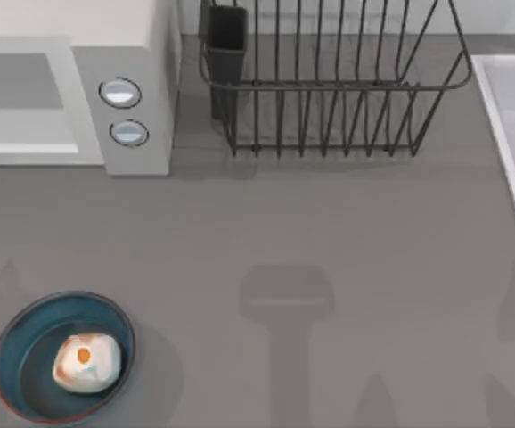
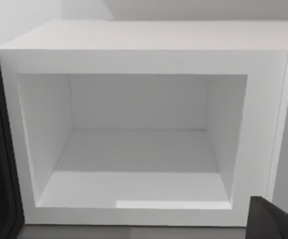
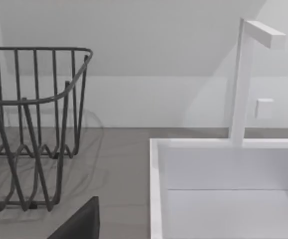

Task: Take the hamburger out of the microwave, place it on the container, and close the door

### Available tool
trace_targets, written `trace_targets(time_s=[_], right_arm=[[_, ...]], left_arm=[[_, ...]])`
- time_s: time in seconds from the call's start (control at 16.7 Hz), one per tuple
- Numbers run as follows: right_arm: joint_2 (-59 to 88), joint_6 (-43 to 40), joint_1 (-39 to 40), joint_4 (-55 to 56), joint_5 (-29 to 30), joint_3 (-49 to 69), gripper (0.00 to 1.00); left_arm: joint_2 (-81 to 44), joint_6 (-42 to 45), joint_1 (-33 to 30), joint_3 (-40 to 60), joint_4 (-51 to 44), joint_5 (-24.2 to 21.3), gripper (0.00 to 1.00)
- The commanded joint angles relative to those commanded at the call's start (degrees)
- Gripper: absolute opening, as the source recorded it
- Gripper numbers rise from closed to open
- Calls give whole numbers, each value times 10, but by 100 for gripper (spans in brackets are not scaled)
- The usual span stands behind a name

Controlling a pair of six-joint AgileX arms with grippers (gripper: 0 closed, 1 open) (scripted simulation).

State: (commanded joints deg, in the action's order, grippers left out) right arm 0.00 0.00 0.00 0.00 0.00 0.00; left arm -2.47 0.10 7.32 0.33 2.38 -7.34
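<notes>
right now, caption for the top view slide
Hamburger resting in the container, microwave at upper left.

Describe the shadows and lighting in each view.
Top view: soft arm-shaped shadows lie on the grey table, and the hamburger sits evenly lit in the container. Left wrist view: the microwave cavity is bright, with a paler patch on its front lip. Right wrist view: the rack throws faint line shadows on the table.

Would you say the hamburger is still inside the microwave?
No, the hamburger lies in the blue bowl, and the microwave cavity is bare.
</notes>
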Motion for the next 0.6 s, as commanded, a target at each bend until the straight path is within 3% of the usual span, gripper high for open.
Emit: trace_targets(time_s=[0.36, 0.6], right_arm=[[0, 0, 0, 0, 0, 0, 100], [0, 0, 0, 0, 0, 0, 100]], left_arm=[[-13, 1, -139, 15, -2, 139, 0], [-13, 1, -151, 17, -4, 152, 0]])
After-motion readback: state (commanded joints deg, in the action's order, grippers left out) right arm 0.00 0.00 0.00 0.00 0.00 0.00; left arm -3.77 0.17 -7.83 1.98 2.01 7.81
